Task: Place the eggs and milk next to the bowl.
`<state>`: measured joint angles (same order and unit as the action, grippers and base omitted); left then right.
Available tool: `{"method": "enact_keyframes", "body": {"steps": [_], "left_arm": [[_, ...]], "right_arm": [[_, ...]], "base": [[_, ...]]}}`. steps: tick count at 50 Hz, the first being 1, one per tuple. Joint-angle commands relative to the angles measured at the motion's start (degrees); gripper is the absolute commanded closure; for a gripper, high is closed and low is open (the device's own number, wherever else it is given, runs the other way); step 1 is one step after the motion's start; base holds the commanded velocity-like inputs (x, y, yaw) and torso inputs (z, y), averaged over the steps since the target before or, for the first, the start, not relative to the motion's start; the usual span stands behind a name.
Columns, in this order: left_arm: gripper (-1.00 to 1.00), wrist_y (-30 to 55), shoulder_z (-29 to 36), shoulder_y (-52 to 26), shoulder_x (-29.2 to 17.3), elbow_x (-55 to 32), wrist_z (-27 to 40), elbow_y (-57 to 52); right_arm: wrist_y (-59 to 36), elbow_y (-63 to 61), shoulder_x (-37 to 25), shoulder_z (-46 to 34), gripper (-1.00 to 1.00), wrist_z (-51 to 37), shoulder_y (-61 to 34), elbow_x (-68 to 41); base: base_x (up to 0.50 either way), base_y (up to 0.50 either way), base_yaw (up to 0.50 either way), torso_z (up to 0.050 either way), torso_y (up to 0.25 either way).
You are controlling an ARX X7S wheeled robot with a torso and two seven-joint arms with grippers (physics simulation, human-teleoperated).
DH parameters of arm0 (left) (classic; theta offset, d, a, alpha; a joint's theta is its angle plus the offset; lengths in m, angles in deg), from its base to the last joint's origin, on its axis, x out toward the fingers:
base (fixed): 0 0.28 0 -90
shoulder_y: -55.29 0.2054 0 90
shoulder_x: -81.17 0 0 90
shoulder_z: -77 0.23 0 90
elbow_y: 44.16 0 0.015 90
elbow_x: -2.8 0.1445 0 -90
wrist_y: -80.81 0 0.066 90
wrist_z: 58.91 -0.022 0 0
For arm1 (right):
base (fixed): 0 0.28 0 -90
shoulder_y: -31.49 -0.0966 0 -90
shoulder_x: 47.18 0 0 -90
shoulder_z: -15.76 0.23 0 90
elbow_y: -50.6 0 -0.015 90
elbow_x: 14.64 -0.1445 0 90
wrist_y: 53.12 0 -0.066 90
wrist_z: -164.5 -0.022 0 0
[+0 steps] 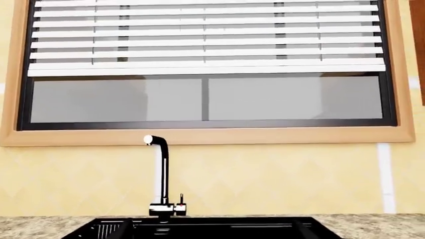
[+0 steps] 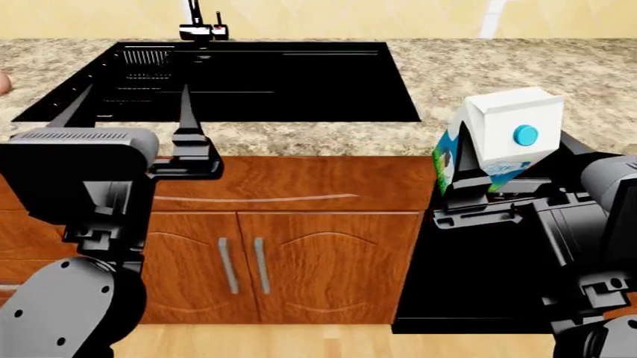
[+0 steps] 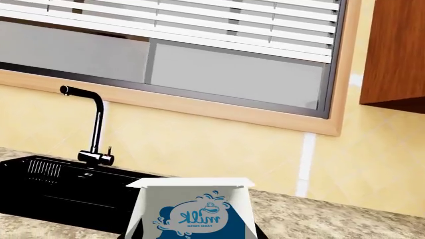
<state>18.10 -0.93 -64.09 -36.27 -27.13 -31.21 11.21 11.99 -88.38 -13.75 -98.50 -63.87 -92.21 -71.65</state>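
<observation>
The small gable-top milk carton (image 2: 494, 138), white-topped with a blue round cap and blue-green printed sides, is gripped by the right end effector (image 2: 485, 200) and carried upright, tilted slightly, in front of the speckled granite tabletop (image 2: 497, 67), clear of its edge, presumably to keep it stable in transit. The left end effector (image 2: 130, 112) is held open and empty before the black sink (image 2: 249, 82). A tan oval, probably an egg (image 2: 4, 82), is cut off at the frame edge. No bowl is in view.
</observation>
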Motion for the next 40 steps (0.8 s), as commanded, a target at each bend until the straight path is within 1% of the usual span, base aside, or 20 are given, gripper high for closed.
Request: {"method": "enact_keyframes", "body": {"steps": [1,40], "left_arm": [[-1.0,-0.5,0.7,0.1,-0.2,0.9,0.0,-0.1],[-1.0,-0.2,1.5,0.1,-0.7,0.9,0.4,-0.9]], "right_arm": [[-0.4,-0.2,0.0,0.7,1.0,0.3,-0.4,1.3],[-0.9,-0.9,-0.1,0.6,1.0,-0.3,-0.8,0.7]], "base": [[0.0,-0.5,0.0,0.0,0.0],[0.0,-0.5,0.0,0.0,0.0]]}}
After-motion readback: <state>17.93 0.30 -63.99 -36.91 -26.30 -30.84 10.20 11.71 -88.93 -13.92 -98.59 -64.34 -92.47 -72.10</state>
